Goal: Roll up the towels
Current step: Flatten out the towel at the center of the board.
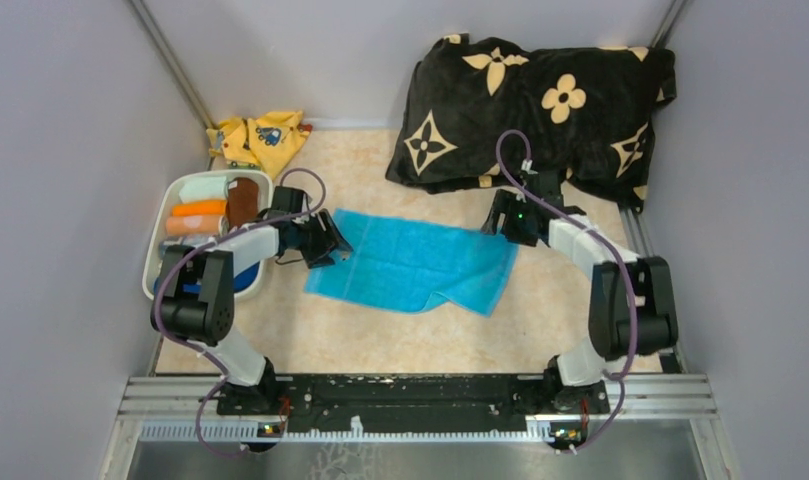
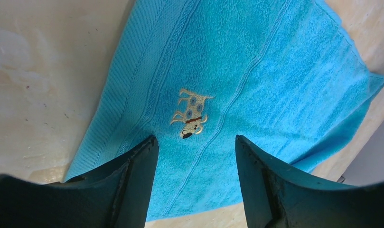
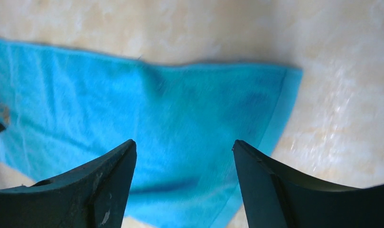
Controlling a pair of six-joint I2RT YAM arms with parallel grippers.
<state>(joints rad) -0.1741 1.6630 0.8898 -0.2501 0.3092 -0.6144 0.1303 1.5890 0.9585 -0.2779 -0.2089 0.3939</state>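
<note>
A light cyan towel (image 1: 410, 262) lies spread flat in the middle of the table, its near edge rucked up toward the right. A small embroidered dog (image 2: 192, 114) marks it in the left wrist view. My left gripper (image 1: 332, 245) hovers at the towel's left end, open, the cyan towel (image 2: 256, 71) showing between its fingers with nothing gripped. My right gripper (image 1: 502, 222) is over the far right corner, open and empty above the cyan towel (image 3: 133, 109). A brown towel (image 1: 242, 200) sits rolled in the white basket (image 1: 155, 262). A dark blue towel (image 1: 248, 281) peeks out from under my left arm.
The basket at the left also holds rolled pale green, orange and peach cloths. A yellow printed cloth (image 1: 263, 138) lies in the far left corner. A big black flowered pillow (image 1: 540, 105) fills the far right. Grey walls close in on the table on three sides.
</note>
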